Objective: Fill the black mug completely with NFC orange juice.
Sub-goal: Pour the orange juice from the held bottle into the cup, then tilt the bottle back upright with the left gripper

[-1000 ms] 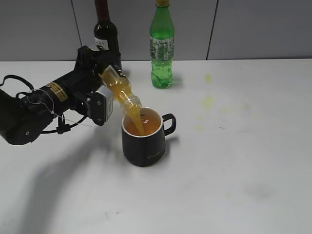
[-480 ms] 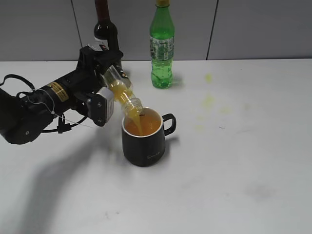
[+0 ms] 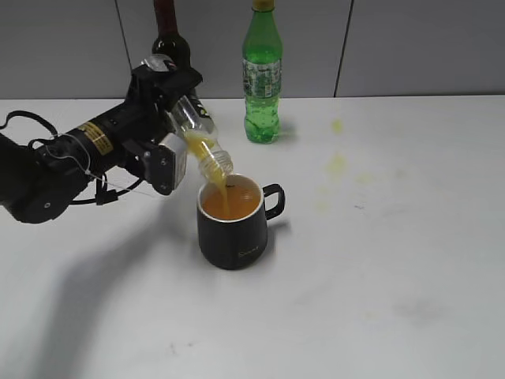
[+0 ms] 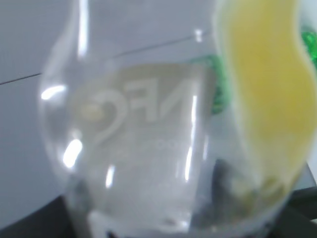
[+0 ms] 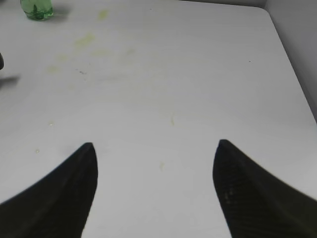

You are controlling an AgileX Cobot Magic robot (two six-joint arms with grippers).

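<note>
Taken from the left of the black mug (image 3: 232, 221), the left gripper (image 3: 175, 118) is seen clamped on the small clear bottle (image 3: 199, 140), which is now tipped more steeply than a second ago, its base raised higher and its neck just above the mug's left rim. Over that second the NFC orange juice (image 3: 229, 202) left in the bottle has shrunk to a short band near the neck; in the left wrist view the bottle wall is mostly clear, with juice only along the right side. A thin stream is still falling into the mug, where the level stands near the rim. The pour is judged close to its end, with little juice left to give. Behind the mug a dark wine bottle (image 3: 169, 47) and a green soda bottle (image 3: 262, 75) stand. Well right of the mug, the right gripper (image 5: 154, 191) is held with its jaws apart over bare table (image 5: 198, 74), holding nothing.
</note>
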